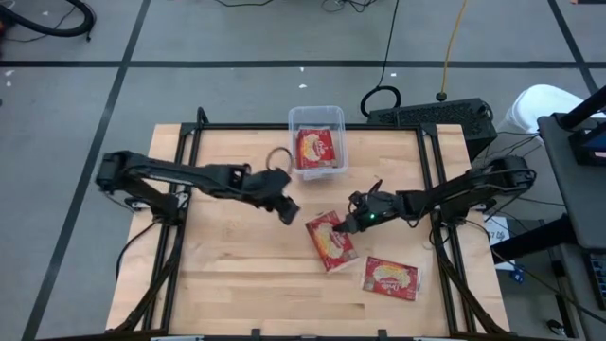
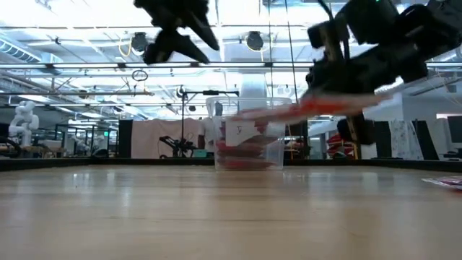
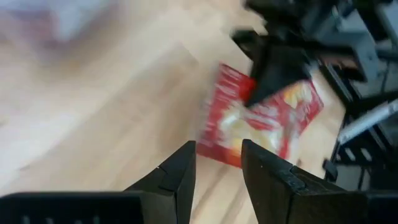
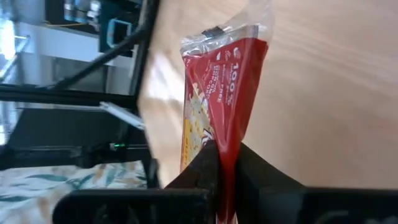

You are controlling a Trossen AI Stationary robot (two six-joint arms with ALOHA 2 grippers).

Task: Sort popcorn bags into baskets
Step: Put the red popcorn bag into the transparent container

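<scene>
My right gripper (image 1: 352, 224) reaches in from the table's right and is shut on a red popcorn bag (image 1: 331, 242) at the table's middle. That bag (image 2: 317, 107) floats above the wood in the low view. A second popcorn bag (image 1: 390, 278) lies flat near the front right. The clear basket (image 1: 317, 118) stands at the far edge with several popcorn bags stacked in it. My left gripper (image 1: 287, 210) hangs open over the table left of the held bag, with nothing between its fingers (image 3: 180, 171). My right gripper pinches the bag's edge (image 4: 225, 149) between its two fingers (image 4: 200, 169), on the side nearest the table's right (image 1: 345, 227). The fingers come from the table's right, slanting a little downward. The bag stretches away from them roughly level, lifted clear of the table.
Black frame rails run along the table's left (image 1: 180, 218) and right (image 1: 437, 218) sides. A dark keyboard-like unit (image 1: 431, 118) with cables sits behind the far right corner. Bare wood lies at the front left (image 1: 237, 284).
</scene>
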